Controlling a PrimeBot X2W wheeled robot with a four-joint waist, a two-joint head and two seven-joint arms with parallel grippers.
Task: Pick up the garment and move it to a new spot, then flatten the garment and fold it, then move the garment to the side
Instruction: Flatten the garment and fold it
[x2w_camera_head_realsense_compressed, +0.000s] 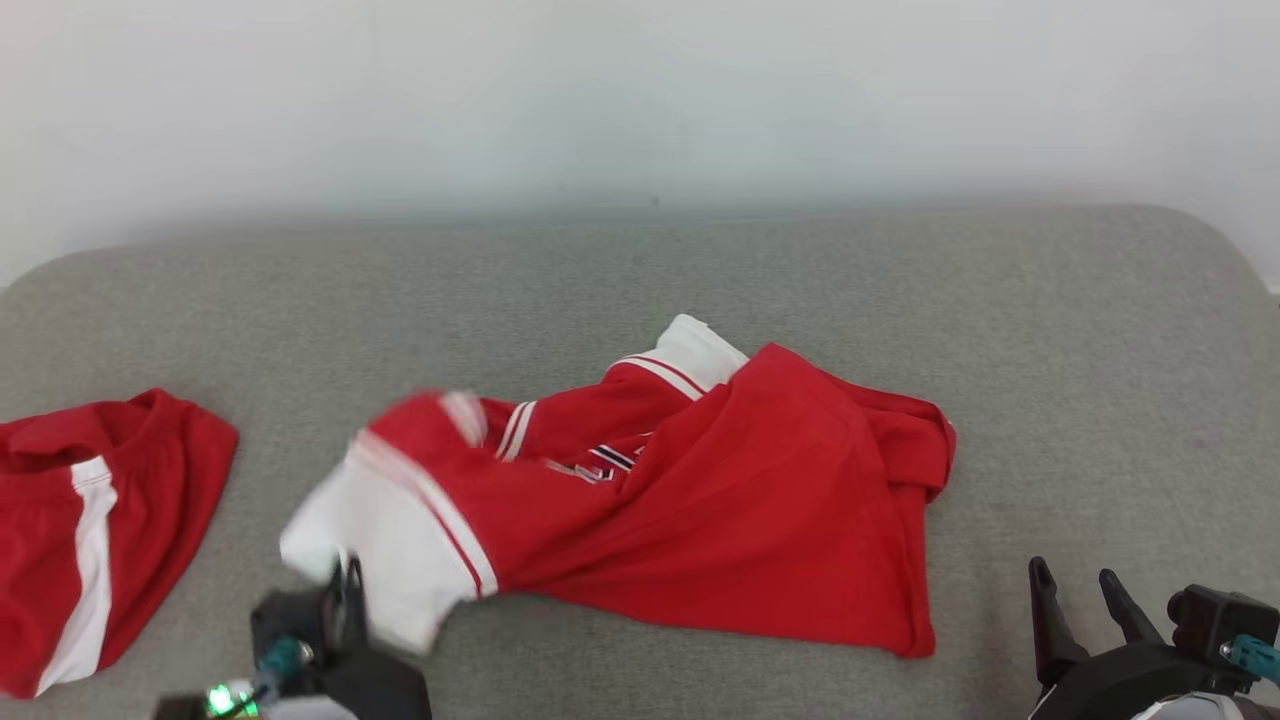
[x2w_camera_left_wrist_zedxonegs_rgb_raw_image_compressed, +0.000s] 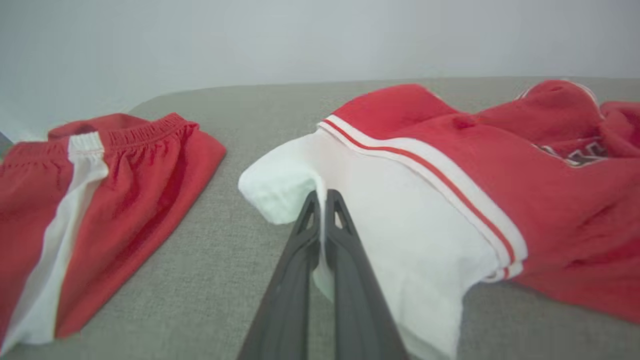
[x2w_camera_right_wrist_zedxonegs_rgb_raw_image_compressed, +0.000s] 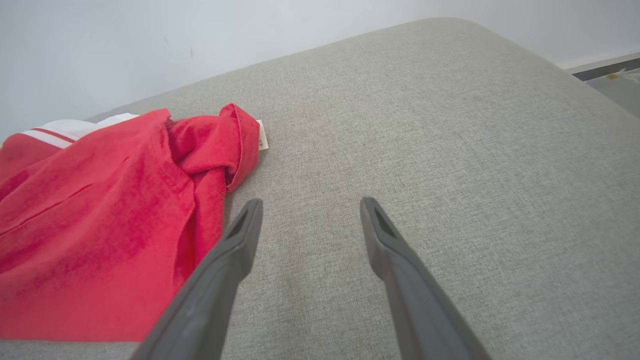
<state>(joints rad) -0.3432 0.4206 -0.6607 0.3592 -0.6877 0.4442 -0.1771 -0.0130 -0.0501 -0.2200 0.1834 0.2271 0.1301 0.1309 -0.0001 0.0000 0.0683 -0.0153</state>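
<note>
The garment (x2w_camera_head_realsense_compressed: 720, 500) is a crumpled red shirt with white sleeves, lying mid-surface on the grey cushion. Its near white sleeve (x2w_camera_left_wrist_zedxonegs_rgb_raw_image_compressed: 400, 225) is lifted off the fabric and blurred in the head view. My left gripper (x2w_camera_left_wrist_zedxonegs_rgb_raw_image_compressed: 322, 197) is shut on that white sleeve, a fold of cloth pinched between the two dark fingers; in the head view the left gripper (x2w_camera_head_realsense_compressed: 345, 575) sits at the sleeve's lower edge. The right gripper (x2w_camera_head_realsense_compressed: 1075, 580) stands open at the lower right, clear of the shirt. In the right wrist view its fingers (x2w_camera_right_wrist_zedxonegs_rgb_raw_image_compressed: 240, 235) hover just right of the garment's red hem (x2w_camera_right_wrist_zedxonegs_rgb_raw_image_compressed: 100, 225).
Red shorts with a white side stripe (x2w_camera_head_realsense_compressed: 90, 520) lie at the left edge of the grey cushion (x2w_camera_head_realsense_compressed: 1100, 380), also seen in the left wrist view as the shorts (x2w_camera_left_wrist_zedxonegs_rgb_raw_image_compressed: 100, 200). A pale wall rises behind. The cushion's rounded right corner (x2w_camera_right_wrist_zedxonegs_rgb_raw_image_compressed: 575, 75) drops off toward the floor.
</note>
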